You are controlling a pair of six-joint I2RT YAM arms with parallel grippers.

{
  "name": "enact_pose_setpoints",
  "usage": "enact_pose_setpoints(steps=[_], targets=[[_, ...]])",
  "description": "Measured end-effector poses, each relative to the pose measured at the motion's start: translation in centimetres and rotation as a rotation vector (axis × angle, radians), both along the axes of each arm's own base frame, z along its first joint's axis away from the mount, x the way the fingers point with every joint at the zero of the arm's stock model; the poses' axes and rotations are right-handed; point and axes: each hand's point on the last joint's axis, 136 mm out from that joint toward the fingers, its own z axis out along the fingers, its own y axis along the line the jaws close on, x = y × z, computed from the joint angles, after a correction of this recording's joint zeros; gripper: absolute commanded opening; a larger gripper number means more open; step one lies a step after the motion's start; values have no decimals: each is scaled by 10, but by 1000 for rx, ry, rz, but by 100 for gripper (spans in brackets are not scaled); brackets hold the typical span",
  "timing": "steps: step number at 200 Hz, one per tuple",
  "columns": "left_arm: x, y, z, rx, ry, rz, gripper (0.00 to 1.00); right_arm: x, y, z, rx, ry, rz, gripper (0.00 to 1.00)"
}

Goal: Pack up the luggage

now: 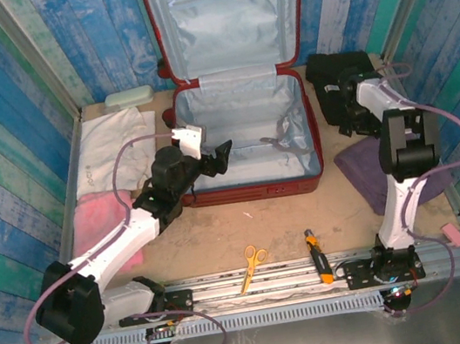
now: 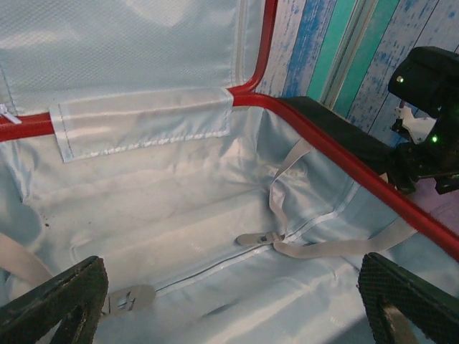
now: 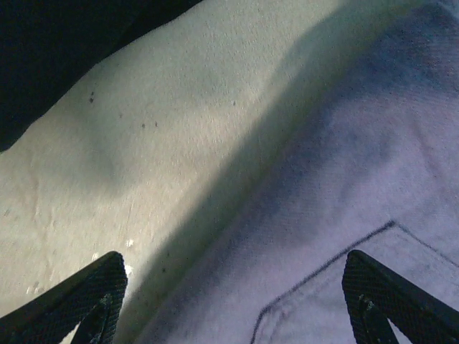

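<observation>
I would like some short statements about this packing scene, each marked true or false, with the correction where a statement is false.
1. The luggage lies open, and its lower half holds no clothes. True.
2. The left gripper is shut. False: it is open over the lining of the luggage and holds nothing.
3. The purple garment lies to the right of the luggage. True.
4. The scissors lie inside the luggage. False: they lie on the table, in front of the luggage, near the bases of the arms.
5. The right gripper is open above the purple garment. True.
</observation>
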Motion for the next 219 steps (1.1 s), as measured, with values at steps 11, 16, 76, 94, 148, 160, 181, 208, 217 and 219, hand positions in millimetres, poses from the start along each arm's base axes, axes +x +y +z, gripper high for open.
enact_pose_setpoints(steps=[11, 16, 76, 94, 148, 160, 181, 208, 217, 219], targets=[[0, 2, -4, 11, 5, 6, 93, 2, -5, -6, -14, 15, -13, 80], [0, 2, -5, 15, 5, 8, 93, 3, -7, -9, -18, 20, -18, 80], [0, 2, -5, 24, -1, 8, 93, -10, -40, -21, -64, 66, -83, 75], [0, 2, -6, 26, 7, 8, 94, -11, -43, -23, -60, 53, -82, 66], [0, -7, 9, -9, 45, -21, 93, -11, -35, -30, -16, -13, -20, 30], [-3, -14, 16, -34, 51, -51, 93, -11, -33, -31, -10, -25, 1, 18], [-11, -36, 29, -62, 50, -117, 93, -16, -31, -28, 1, -52, 25, 5], [-28, -91, 43, -57, 53, -241, 93, -33, -15, -25, 86, -97, 74, 1], [-33, -110, 46, -47, 57, -280, 93, -40, -7, -24, 124, -104, 97, 1], [-34, -115, 46, -43, 60, -289, 93, -42, -4, -23, 136, -110, 104, 1]])
